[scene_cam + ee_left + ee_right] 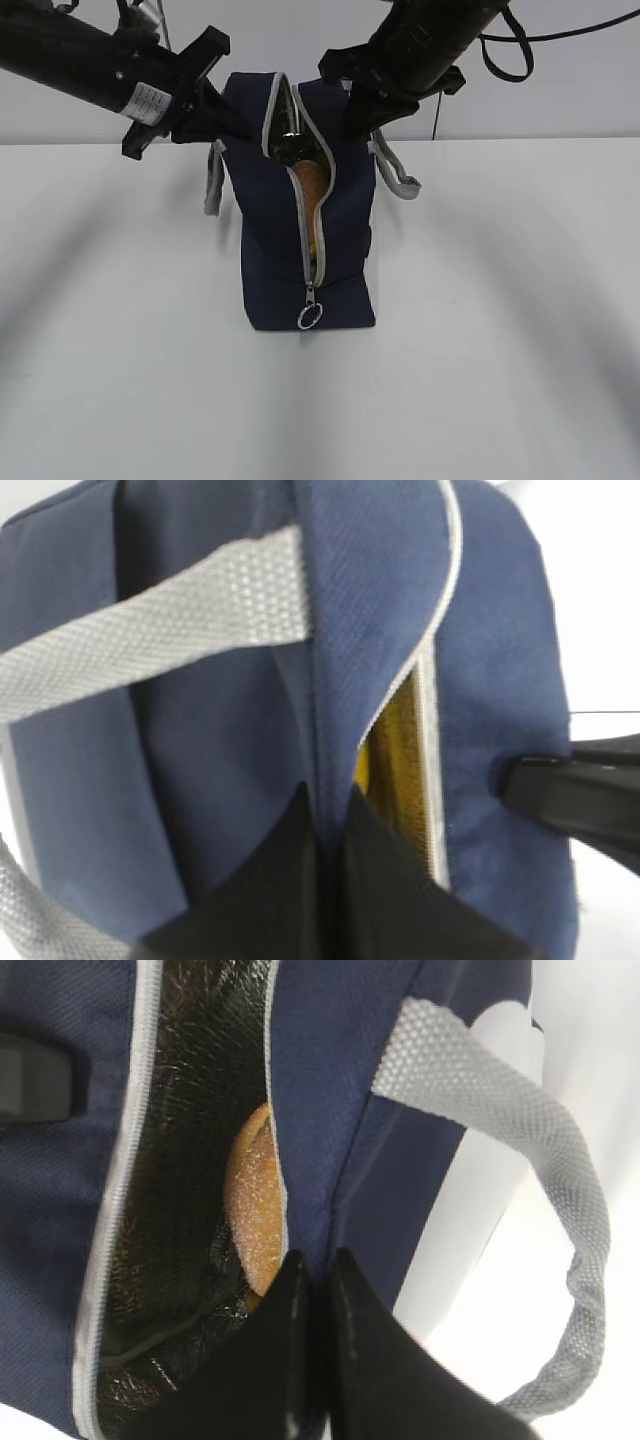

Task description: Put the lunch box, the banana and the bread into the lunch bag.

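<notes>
Two arms: both are at the top of the lunch bag (pixel 300 240), one on each side of its open zip.
Left fingers (pixel 330 825): closed tight on a fold of navy cloth, the left lip of the opening, as the left wrist view shows.
Right fingers (pixel 312 1280): likewise pinched shut on the right lip of the opening, just beside the grey strap (pixel 520 1160).
Lunch bag: stands upright on the white worktop (pixel 520 350), mouth spread into a narrow gap, ring pull (pixel 309 316) hanging low at the front.
Bread (pixel 255 1210): inside the bag, its golden-brown crust showing against the silver lining in the right wrist view.
Banana (pixel 395 750): probably the yellow strip seen through the gap in the left wrist view, also inside; too little shows to be sure.
Lunch box: not visible anywhere on the worktop or in the gap; I cannot tell whether it lies deeper in the bag.
Step in hand: holding the bag open, with the packing seemingly near its end.
Next move: likely letting go of the lips without tipping the bag, or drawing the zip closed if that is wanted.
</notes>
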Controlling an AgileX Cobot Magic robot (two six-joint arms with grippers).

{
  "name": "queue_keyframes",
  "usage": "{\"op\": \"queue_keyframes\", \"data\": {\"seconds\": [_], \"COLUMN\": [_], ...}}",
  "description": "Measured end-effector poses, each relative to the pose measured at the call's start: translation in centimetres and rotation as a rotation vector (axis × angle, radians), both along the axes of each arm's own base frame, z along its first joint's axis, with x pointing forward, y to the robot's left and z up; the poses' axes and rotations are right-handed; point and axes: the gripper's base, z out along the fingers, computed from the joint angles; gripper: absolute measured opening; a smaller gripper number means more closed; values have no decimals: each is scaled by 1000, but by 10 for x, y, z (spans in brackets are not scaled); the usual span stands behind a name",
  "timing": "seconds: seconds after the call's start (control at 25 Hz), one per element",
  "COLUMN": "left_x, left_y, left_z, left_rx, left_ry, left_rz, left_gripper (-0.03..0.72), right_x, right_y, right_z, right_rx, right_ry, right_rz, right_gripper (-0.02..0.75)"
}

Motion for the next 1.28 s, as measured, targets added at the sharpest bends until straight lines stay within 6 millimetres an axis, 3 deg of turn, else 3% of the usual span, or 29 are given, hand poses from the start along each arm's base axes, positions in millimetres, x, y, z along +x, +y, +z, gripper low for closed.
{"op": "queue_keyframes", "data": {"seconds": [0.2,0.32,0.48,0.6,0.72,0.88,1.04,1.16,1.28], "left_x": [0,0,-1,-2,-4,-11,-31,-47,-58], "left_y": [-1,-1,-1,0,6,19,28,36,44], "left_z": [-2,-3,-4,-3,10,54,95,110,119], "left_rx": [2,-2,-5,-11,-20,-30,70,174,258], "left_ry": [13,19,31,46,31,-50,-83,-72,-88], "left_rz": [-15,-21,-31,-50,-72,-86,-124,-132,-115], "left_gripper": [3,48,237,391,451,464,465,464,464], "right_x": [-1,-1,-4,-6,-9,-24,-45,-66,-93], "right_y": [0,0,-1,-5,-9,-16,-22,-20,-13], "right_z": [0,0,0,7,17,46,81,95,95], "right_rx": [0,-3,-21,-81,-110,-113,-108,-127,-164], "right_ry": [6,15,45,47,32,-15,-94,-128,-121], "right_rz": [3,6,21,39,45,47,47,70,120], "right_gripper": [18,132,389,476,496,502,502,502,503]}}
